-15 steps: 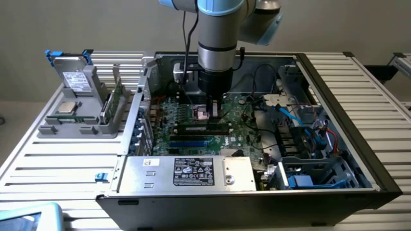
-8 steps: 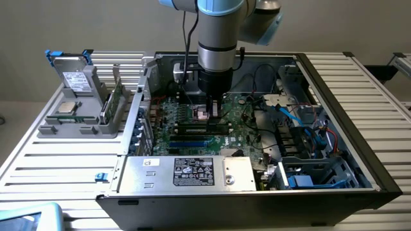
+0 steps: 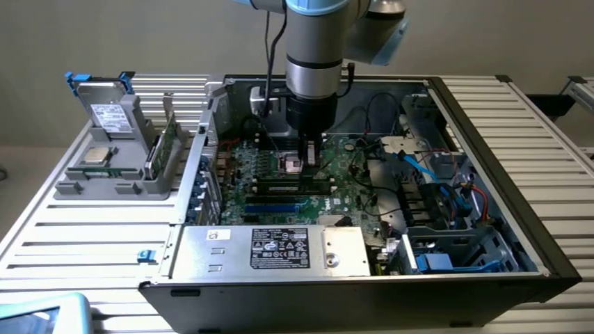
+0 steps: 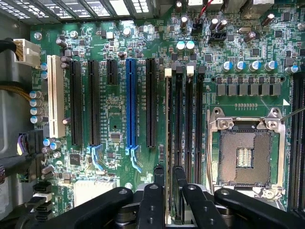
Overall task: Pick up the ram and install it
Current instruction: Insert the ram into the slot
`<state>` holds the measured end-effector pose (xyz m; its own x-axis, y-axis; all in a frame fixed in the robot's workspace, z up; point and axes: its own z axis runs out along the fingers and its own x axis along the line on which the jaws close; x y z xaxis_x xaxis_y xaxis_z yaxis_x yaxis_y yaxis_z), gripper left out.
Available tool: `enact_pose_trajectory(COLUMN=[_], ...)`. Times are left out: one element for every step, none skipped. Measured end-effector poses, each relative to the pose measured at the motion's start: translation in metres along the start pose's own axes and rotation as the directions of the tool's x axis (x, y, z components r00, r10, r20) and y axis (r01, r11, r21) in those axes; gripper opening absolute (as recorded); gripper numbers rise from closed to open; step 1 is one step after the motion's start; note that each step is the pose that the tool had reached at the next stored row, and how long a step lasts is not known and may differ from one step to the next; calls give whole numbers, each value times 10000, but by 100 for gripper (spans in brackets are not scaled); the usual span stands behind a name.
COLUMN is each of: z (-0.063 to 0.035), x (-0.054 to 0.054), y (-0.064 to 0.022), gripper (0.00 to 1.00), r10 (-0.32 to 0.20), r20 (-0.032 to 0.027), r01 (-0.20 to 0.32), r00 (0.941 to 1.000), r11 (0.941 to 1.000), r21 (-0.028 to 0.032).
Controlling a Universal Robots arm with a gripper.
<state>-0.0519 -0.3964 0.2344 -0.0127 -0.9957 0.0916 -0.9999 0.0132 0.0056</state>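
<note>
Claw [image 4: 170, 175] straddles the ram [image 4: 169, 133] with a slight gap either side: read this as released. You find the ram standing edge-up in the memory slot [image 4: 167, 73] farthest from the empty processor socket [image 4: 246, 155]. Placing is done; you cannot confirm full seating.

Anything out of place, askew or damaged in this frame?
Nothing looks spilled or broken. The one oddity: the processor socket on the motherboard stands empty, its contacts bare, while a silver processor chip lies in the grey holder outside the case.
</note>
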Motion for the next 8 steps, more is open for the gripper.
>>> enact_pose_trajectory(z=[-10, -22, -32, -43, -54, -67, -77, -79], x=[1, 2, 3, 4, 5, 6, 7, 7], y=[0, 0, 0, 0, 0, 0, 1, 0], gripper=[22, 22, 22, 22, 22, 22, 22, 22], r10=[0, 0, 0, -1, 0, 0, 0, 0], r20=[4, 11, 16, 22, 29, 35, 42, 45], r01=[0, 0, 0, 1, 0, 0, 0, 0], r00=[10000, 10000, 10000, 10000, 10000, 10000, 10000, 10000], r11=[10000, 10000, 10000, 10000, 10000, 10000, 10000, 10000], r21=[0, -1, -1, -1, 0, -1, -1, 0])
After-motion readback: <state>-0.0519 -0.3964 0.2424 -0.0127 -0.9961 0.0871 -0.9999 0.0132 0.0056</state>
